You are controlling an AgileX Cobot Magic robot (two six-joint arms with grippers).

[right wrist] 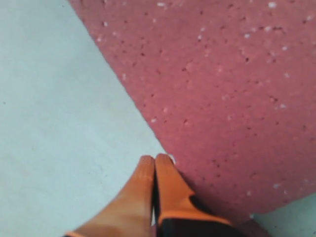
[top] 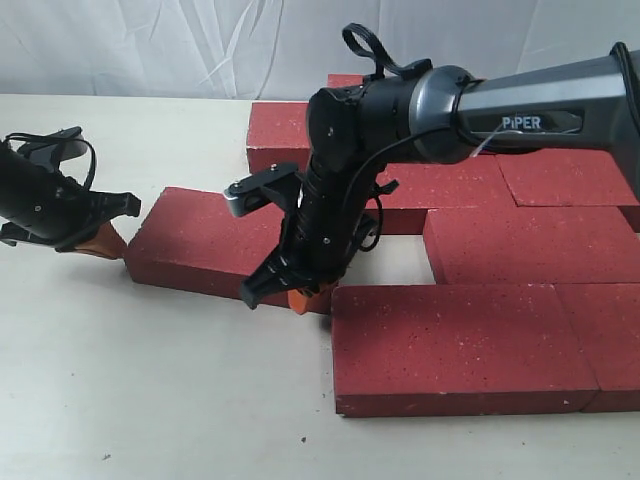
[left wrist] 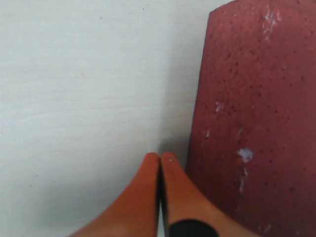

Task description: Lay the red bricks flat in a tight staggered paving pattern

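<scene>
Several red bricks (top: 530,242) lie flat in staggered rows on the right. One loose red brick (top: 195,243) lies slanted to their left, with a gap to the row behind it. My left gripper (top: 103,241) is shut and empty, its orange tips on the table by that brick's left end; the left wrist view has the gripper (left wrist: 160,157) beside the brick (left wrist: 256,123). My right gripper (top: 297,300) is shut and empty at the brick's near right corner, close to the front-row brick (top: 450,345). In the right wrist view the gripper (right wrist: 154,159) meets the brick's (right wrist: 222,89) edge.
The pale table (top: 150,390) stretches bare to the front and left. A white cloth backdrop (top: 150,45) hangs behind. The right arm (top: 540,105) reaches in from the right above the back rows of bricks.
</scene>
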